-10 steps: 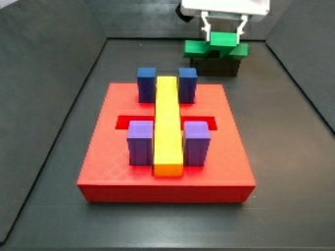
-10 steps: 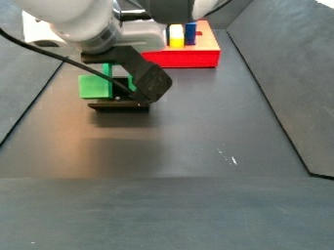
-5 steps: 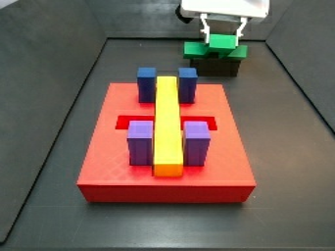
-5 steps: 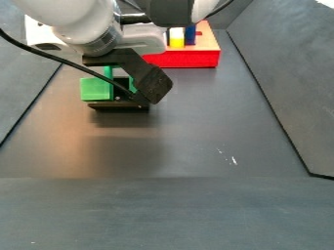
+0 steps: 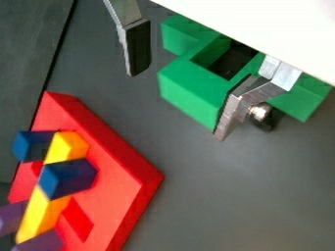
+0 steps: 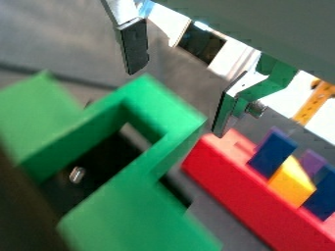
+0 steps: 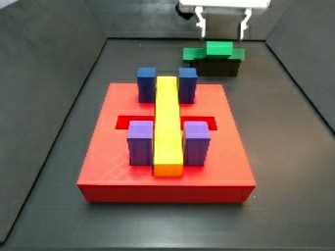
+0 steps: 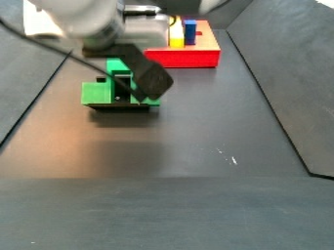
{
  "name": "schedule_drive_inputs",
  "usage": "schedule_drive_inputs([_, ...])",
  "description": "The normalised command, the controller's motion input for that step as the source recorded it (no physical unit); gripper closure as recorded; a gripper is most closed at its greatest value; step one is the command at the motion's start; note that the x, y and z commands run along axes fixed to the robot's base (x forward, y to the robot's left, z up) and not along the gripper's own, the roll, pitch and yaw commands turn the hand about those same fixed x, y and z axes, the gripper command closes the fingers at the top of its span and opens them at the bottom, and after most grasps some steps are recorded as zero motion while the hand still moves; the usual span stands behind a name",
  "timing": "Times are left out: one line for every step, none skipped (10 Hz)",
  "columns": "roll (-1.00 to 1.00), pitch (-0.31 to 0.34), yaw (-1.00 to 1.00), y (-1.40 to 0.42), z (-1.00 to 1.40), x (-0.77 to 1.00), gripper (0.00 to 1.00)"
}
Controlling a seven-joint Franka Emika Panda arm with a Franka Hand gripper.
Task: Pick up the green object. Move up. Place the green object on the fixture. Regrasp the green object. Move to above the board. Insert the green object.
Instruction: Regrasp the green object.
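Green object (image 7: 216, 51) rests on fixture (image 7: 217, 67) at far end of floor, beyond board (image 7: 167, 147); not held. Sits directly below gripper (image 7: 225, 16), which hangs above it w/ clear gap. Long axis runs across in side view (image 7: 216, 51), i.e. crosswise to yellow bar (image 7: 167, 125) on board. Raised middle up, lower wings out to either side.

Gripper state: jaws apart, nothing between pads. Confirmed in wrist view: fingers (image 5: 135, 44) stand either side of green object (image 5: 222, 80), w/o contact. Other wrist view agrees: green object (image 6: 118, 167) looms large and close, fingers (image 6: 132, 44) clear above it.

Key relation for next move (judgement): regrasp calls for straight vertical descent, jaws straddling raised middle. No lateral offset apparent, though depth alignment hard to judge from side views. Exact seating on fixture partly hidden by arm in side view (image 8: 111, 90).

Count:
- green object: 1
- fixture: 1
- board: 1, red
- yellow bar: 1, lengthwise down board centre
- blue blocks (image 7: 147, 84): 2, far end of bar, one each side
- purple blocks (image 7: 140, 142): 2, near end of bar, one each side
- gripper: 1; single arm, so no nearer/farther choice.

Board lies well apart from fixture, toward camera in side view.
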Motion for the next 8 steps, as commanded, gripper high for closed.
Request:
schedule_drive_inputs([0.53, -0.771, 0.25, -0.65, 0.76, -0.10, 0.00])
schedule_drive_inputs([0.66, -0.751, 0.29, -0.62, 0.71, -0.11, 0.00])
schedule_drive_inputs([0.74, -0.720, 0.28, -0.59, 0.67, -0.14, 0.00])
schedule_drive_inputs([0.83, -0.714, 0.26, -0.54, 0.59, -0.14, 0.00])
schedule_drive_inputs([0.95, -0.697, 0.26, -0.47, 0.47, -0.11, 0.00])
schedule_drive_inputs([1.00, -0.691, 0.28, -0.42, 0.43, -0.08, 0.00])
schedule_drive_inputs([1.00, -0.660, 0.28, -0.39, 0.40, -0.08, 0.00])
schedule_drive_inputs([1.00, -0.620, 0.28, -0.36, 0.36, -0.08, 0.00])
